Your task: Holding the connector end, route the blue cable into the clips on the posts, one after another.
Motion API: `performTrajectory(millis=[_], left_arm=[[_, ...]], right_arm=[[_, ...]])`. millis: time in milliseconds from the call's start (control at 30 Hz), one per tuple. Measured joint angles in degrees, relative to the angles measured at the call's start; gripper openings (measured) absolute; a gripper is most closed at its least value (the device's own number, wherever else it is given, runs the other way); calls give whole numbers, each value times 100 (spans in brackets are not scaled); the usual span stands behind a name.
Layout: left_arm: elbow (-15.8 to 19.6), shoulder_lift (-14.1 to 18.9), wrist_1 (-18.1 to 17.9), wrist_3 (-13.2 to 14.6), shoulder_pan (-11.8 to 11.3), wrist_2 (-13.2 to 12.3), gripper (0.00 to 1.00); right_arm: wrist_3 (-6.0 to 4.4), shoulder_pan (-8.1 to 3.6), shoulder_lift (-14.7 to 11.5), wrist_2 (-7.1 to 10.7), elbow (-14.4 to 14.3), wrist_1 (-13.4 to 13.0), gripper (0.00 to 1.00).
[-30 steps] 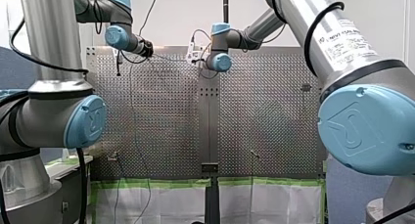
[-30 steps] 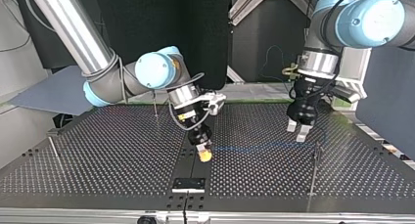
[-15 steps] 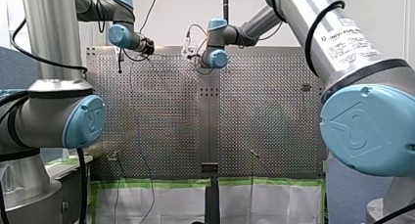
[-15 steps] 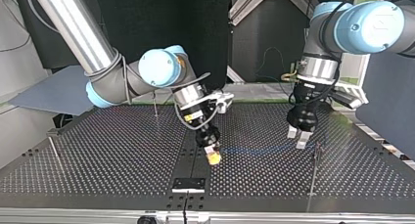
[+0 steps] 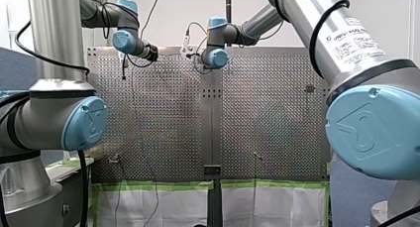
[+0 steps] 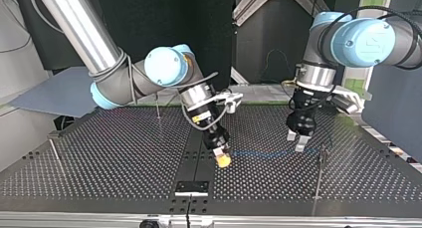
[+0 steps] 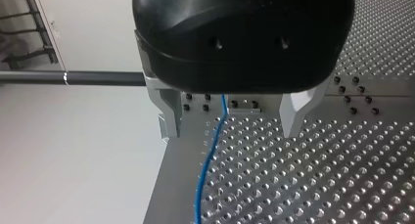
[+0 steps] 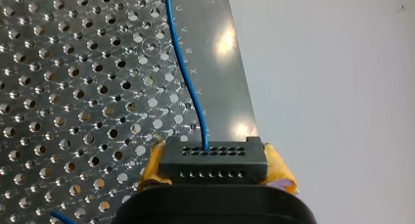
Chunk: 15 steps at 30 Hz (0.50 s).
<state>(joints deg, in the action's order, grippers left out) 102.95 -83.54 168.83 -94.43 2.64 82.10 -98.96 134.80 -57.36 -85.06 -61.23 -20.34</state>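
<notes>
Blue cable [image 6: 268,152]: runs fairly straight and about level just above the perforated table [image 6: 99,158], from the table's middle strip toward its edge at the top view's right. One end enters the black connector [image 8: 214,158].

Right gripper [image 6: 222,160]: closed on the connector, yellow pads pressed against its two short sides. The cable leaves straight ahead of the fingers. Judged purpose: this arm anchors the end so the run can be kept in tension.

Left gripper [image 6: 295,141]: fingers spread wide, one on either side of the cable. Neither touches it in the left wrist view, and nothing is gripped. Judged purpose: a loose guide that lets the cable slide while it is steered.

Thin post [image 6: 321,156] stands just beside the left gripper, near that same edge. Its clip is too small to make out. Cable not seen seated in any clip; this post is probably the first target.
</notes>
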Motion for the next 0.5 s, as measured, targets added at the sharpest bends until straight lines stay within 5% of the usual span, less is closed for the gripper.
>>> performTrajectory(millis=[500], left_arm=[[-363,-327,-139,-204,27,124,100]], right_arm=[[-18,30,8,1,0,0,0]])
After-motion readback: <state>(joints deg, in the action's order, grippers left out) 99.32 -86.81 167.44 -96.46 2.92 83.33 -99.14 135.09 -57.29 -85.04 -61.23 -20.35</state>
